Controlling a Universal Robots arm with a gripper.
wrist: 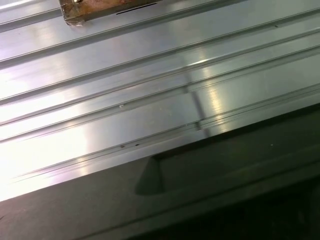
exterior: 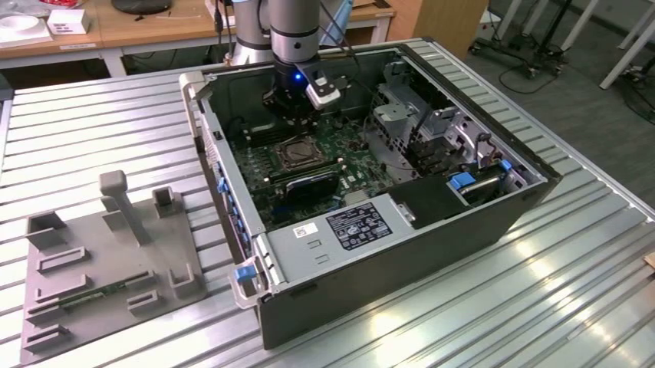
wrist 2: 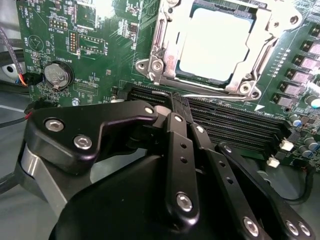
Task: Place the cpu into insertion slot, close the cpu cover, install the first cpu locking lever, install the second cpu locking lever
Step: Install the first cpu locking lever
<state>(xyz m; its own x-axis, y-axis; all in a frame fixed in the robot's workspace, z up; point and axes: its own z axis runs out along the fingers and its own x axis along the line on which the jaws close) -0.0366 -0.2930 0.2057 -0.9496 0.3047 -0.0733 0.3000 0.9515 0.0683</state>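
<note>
Claw (wrist 2: pixel 178 106) pressed together, poised just beside the memory slots (wrist 2: pixel 235 125), chip (wrist 2: pixel 217 42) framed by the lowered metal cover (wrist 2: pixel 262 57), computer case (exterior: pixel 409 264) laid on the ribbed table (exterior: pixel 103 115).

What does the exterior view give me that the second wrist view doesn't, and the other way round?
Exterior view: the whole open computer case, the arm reaching down into it, and the grey fixture tray to the exterior view's left of it. Second wrist view: the shut gripper near the memory slots, the coin battery, and the cpu lying inside the cpu cover window. Both: the green motherboard and the insertion slot.
</note>
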